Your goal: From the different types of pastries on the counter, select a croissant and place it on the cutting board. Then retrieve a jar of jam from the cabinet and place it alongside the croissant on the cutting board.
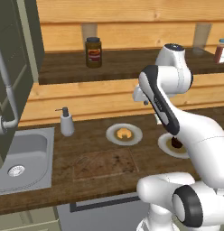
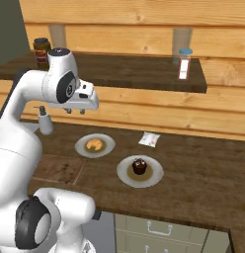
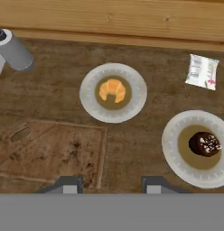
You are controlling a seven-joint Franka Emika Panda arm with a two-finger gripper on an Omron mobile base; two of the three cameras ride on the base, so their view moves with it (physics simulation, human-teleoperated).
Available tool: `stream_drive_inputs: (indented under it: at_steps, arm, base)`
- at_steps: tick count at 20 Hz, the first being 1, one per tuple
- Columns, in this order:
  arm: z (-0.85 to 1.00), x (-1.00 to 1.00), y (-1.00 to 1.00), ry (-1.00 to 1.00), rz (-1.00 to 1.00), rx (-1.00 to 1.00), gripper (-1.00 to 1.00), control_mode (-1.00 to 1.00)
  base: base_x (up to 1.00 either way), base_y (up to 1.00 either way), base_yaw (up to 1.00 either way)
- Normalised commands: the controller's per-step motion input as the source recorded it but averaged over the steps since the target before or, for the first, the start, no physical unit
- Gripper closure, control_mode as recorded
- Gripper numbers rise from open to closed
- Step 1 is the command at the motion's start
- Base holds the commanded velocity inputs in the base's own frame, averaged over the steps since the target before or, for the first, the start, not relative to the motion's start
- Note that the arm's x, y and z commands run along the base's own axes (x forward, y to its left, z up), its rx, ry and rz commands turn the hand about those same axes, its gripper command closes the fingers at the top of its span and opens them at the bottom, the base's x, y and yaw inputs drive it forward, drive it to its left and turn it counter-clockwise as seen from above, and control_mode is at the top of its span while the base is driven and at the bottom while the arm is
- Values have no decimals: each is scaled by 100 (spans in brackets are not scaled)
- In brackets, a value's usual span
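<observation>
At the far left, the sink [image 1: 21,158] is let into the counter [image 1: 145,160]. A soap dispenser [image 1: 66,122] stands upright beside the sink's right rim, near the counter's back edge.

The cutting board [image 1: 104,163] lies flat on the counter near the front edge, right of the sink, bare of any item.

Just behind the board's right rear corner sits a pale round plate [image 1: 133,139]. The croissant [image 1: 123,133] rests at its centre — on the plate, not on the board.

Further right, a second pale plate [image 2: 152,179] carries the cupcake [image 2: 139,166]. The two plates stand apart, not touching.

A small white packet [image 2: 149,139] lies flat toward the back edge of the counter, behind the cupcake plate.

On the open shelf [image 2: 144,74] above, a dark-brown jar [image 1: 93,52] stands toward the left and a slim blue-lidded jar [image 2: 184,63] toward the right end — both upright.

The gripper [image 3: 112,184] hangs well above the counter, over the area between the plates and the board. Its fingertips are spread wide apart, with nothing between them.
</observation>
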Motion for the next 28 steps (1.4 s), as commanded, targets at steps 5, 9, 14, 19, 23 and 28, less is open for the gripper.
stream_drive_inputs:
  at_steps: [5,9,14,19,23,28]
  arm:
    - [-40,-2,0,1,0,-1,-100,-100]
    - [-100,-2,2,8,0,-5,-100,-100]
    - [-94,10,2,10,0,-2,-100,-100]
    - [-69,67,1,10,2,0,-100,-100]
    - [-32,96,0,7,11,0,-100,-100]
    - [-12,91,0,9,18,0,-100,-100]
  base:
    - [0,0,0]
    - [0,0,0]
    - [0,0,0]
    - [0,0,0]
    - [0,0,0]
    - [0,0,0]
